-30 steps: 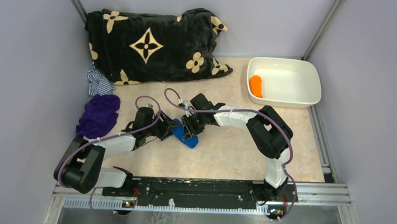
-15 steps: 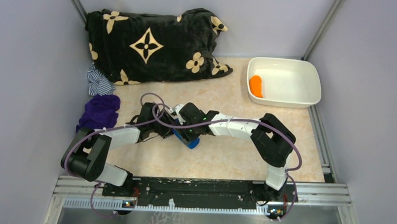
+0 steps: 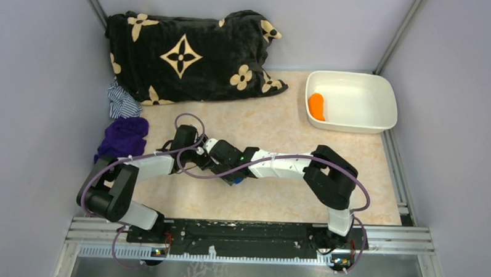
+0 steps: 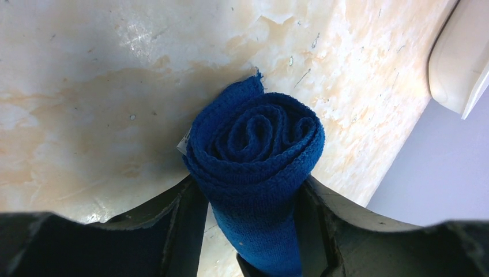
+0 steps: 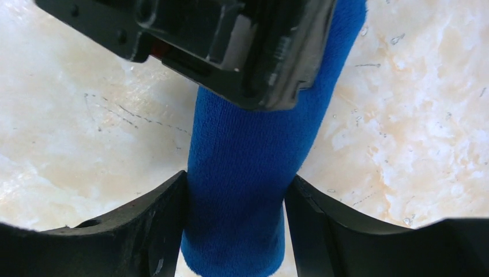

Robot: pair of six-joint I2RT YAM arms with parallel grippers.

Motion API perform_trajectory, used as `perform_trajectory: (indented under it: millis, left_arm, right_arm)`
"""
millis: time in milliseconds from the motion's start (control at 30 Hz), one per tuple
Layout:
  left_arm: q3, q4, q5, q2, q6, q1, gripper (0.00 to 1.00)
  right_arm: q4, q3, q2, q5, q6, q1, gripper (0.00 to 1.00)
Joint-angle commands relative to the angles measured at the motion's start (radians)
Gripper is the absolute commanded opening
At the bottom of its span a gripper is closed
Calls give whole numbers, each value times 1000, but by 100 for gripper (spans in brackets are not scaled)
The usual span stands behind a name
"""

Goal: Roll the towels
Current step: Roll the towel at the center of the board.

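Observation:
The royal blue towel [image 4: 254, 150] is rolled into a tight cylinder on the marbled table, its spiral end facing the left wrist camera. My left gripper [image 4: 252, 190] is shut on the roll and pinches it narrower between the fingers. My right gripper [image 5: 236, 182] straddles the same roll [image 5: 242, 190] with its jaws open, fingers close along the unsqueezed sides. From above, both grippers overlap at table centre, left gripper [image 3: 210, 164] beside right gripper [image 3: 226, 170]. Only a blue tip [image 3: 237, 179] shows there. The orange towel [image 3: 317, 106] lies rolled in the white tub [image 3: 389, 97].
A big black blanket with tan flowers [image 3: 184, 53] fills the back left. A striped cloth [image 3: 121, 100] and a purple cloth [image 3: 122, 143] lie along the left wall. The tub's corner [image 4: 461, 63] shows in the left wrist view. Grey walls enclose the table.
The right gripper turned in place over the blue roll and its jaws widened. The left gripper stayed in place and closed slightly on the roll. Less of the towel shows from above.

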Motion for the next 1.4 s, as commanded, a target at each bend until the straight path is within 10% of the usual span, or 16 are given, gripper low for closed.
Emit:
perform_trajectory:
  millis: [0,433,1367]
  left_arm:
    - [-10,-98,-66,47,41,2,60]
    - [10,-97,-61,77,57,1,63]
    - [133,-316,-93,117,82,0,61]
  right_arm:
    - [-9,29,61,42,-15,8,60]
    - [-61,9,109,-9,40,-23,51]
    - [147,51,8,206,-88,56,67]
